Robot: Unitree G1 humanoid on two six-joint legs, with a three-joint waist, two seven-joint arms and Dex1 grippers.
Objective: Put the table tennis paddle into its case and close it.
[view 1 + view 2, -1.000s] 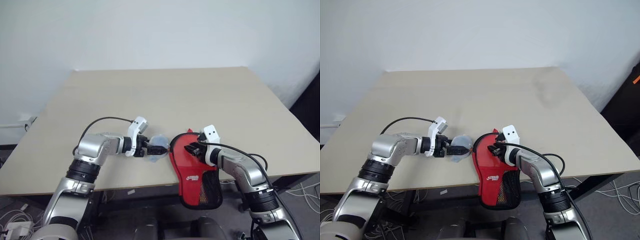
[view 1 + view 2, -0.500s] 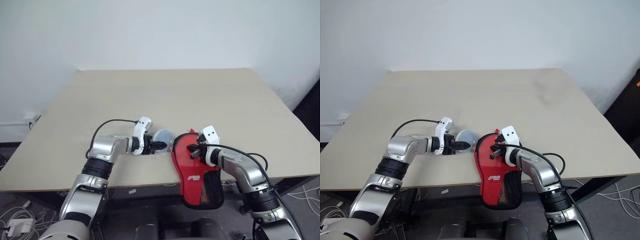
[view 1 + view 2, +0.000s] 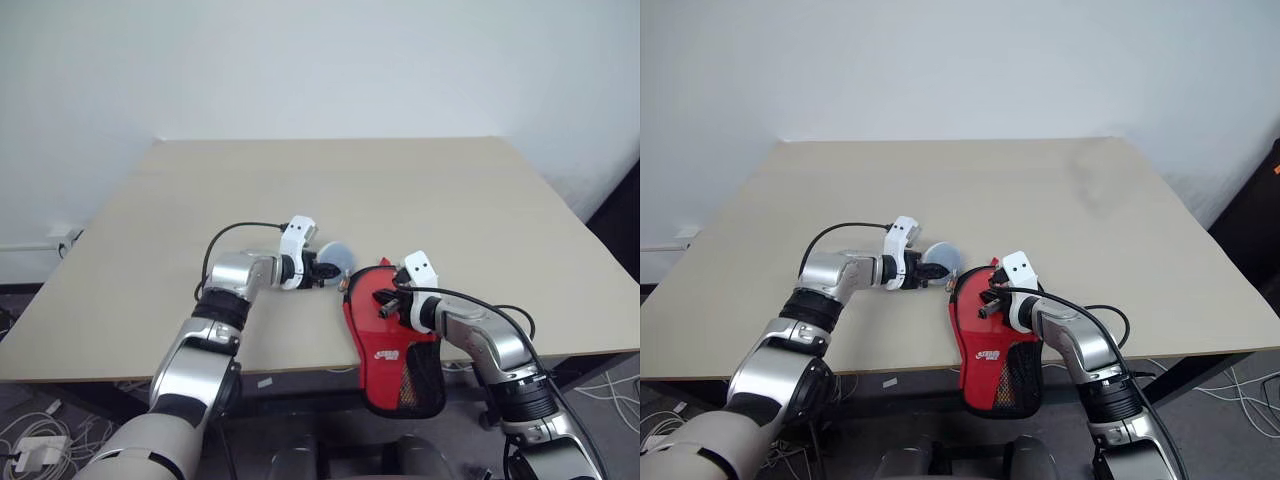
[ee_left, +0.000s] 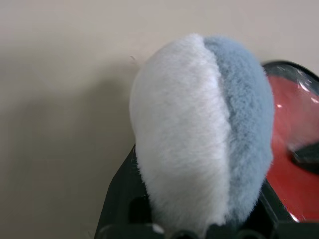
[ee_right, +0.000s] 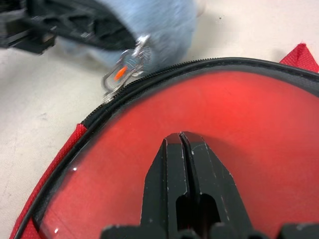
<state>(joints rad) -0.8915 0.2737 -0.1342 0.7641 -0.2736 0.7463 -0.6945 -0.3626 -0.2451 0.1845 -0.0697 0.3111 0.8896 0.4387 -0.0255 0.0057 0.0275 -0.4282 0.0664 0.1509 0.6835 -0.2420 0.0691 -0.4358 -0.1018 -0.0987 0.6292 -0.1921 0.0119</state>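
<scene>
The case point(image 3: 385, 325) lies at the table's near edge, clear red side up, with its black mesh handle end point(image 3: 420, 385) hanging over the edge. I cannot tell the table tennis paddle apart from the case's red side. My right gripper point(image 3: 388, 303) is shut, its fingertips point(image 5: 180, 137) resting on the clear face inside the black zip rim. My left gripper point(image 3: 325, 272) is just left of the case's round end. It is shut on a fluffy white and blue-grey pompom point(image 4: 199, 129) beside the metal zip pull point(image 5: 127, 67).
The beige table point(image 3: 350, 180) stretches bare behind and to both sides of the case. A white wall stands behind it. Cables lie on the floor at the lower right point(image 3: 610, 385) and the lower left point(image 3: 30, 440).
My left gripper has closed on the pompom and carried it right and farther up the table, toward the case's round end. My right gripper has shut and stayed in place on the case.
</scene>
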